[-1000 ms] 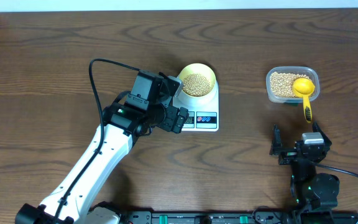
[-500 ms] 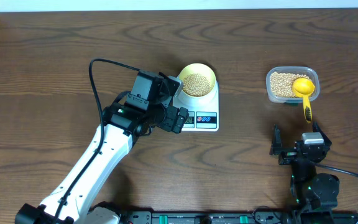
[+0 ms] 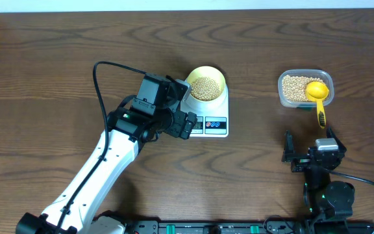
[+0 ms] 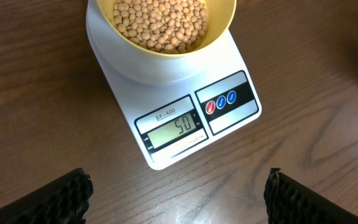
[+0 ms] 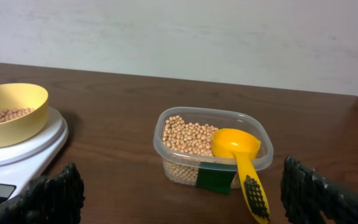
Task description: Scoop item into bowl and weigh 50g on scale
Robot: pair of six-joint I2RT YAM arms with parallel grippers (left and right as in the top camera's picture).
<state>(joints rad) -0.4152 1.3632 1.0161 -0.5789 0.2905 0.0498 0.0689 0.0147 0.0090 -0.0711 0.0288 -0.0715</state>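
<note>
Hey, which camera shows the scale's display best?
Left wrist: the display faces the camera, large, reading 50. Overhead shows it as a tiny unreadable patch. Right wrist catches only the scale's edge, display not visible.

The top edge of the left wrist view is cutting off the back of the bowl (image 4: 224, 18) and scale (image 4: 114, 74). Only 2 tips of the left gripper (image 4: 179, 196) are peeking in at the bottom. In the right wrist view the left edge is slicing through both, and the scoop (image 5: 236, 144) is hiding some beans (image 5: 188, 137). From overhead the scale's screen is looking too small to read.
</note>
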